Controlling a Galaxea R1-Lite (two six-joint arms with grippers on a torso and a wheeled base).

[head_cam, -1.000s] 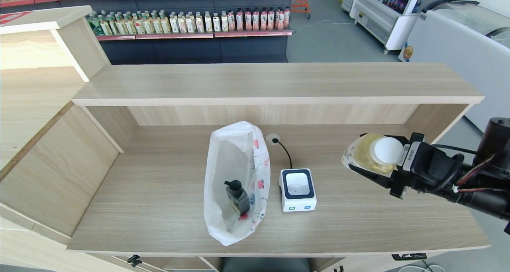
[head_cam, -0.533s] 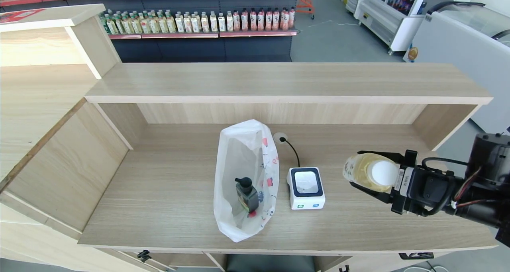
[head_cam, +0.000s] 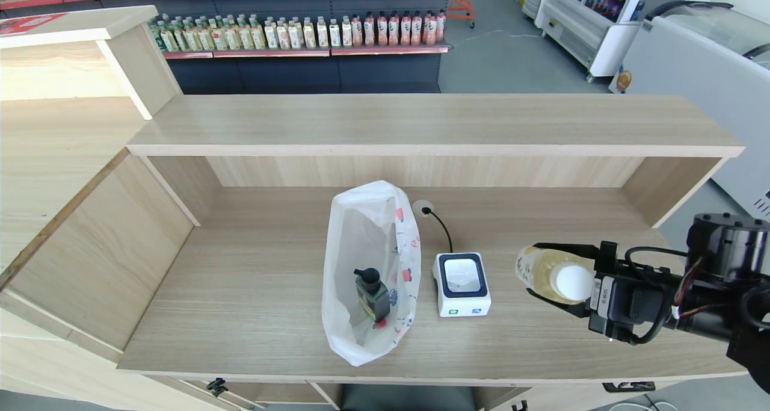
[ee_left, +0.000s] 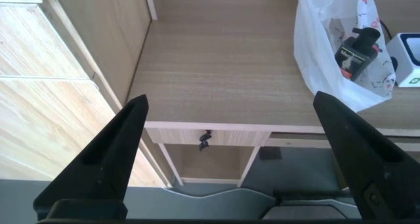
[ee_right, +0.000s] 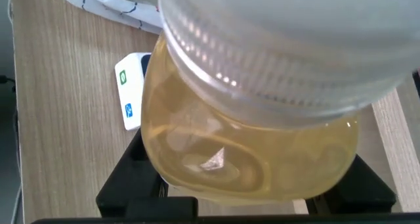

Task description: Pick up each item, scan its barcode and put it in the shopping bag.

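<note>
My right gripper (head_cam: 550, 274) is shut on a bottle of yellow drink (head_cam: 548, 272) with a white cap, held on its side above the counter, to the right of the white barcode scanner (head_cam: 461, 284). Up close, the yellow drink bottle (ee_right: 249, 132) lies between the black fingers (ee_right: 131, 181), with the scanner (ee_right: 133, 89) beyond it. The white shopping bag (head_cam: 368, 266) stands open left of the scanner with a dark pump bottle (head_cam: 372, 294) inside. My left gripper (ee_left: 233, 145) is open, held off the counter's front left edge; the bag (ee_left: 335, 46) and pump bottle (ee_left: 357, 50) lie ahead of it.
The wooden counter (head_cam: 252, 290) has a raised back shelf (head_cam: 421, 125) and side walls. The scanner's black cable (head_cam: 444, 230) runs to a hole at the back. Store shelves with drinks (head_cam: 301, 32) and freezers (head_cam: 692, 56) stand beyond.
The head view shifted between the first two frames. My right gripper has lowered with the bottle and come slightly closer to the scanner.
</note>
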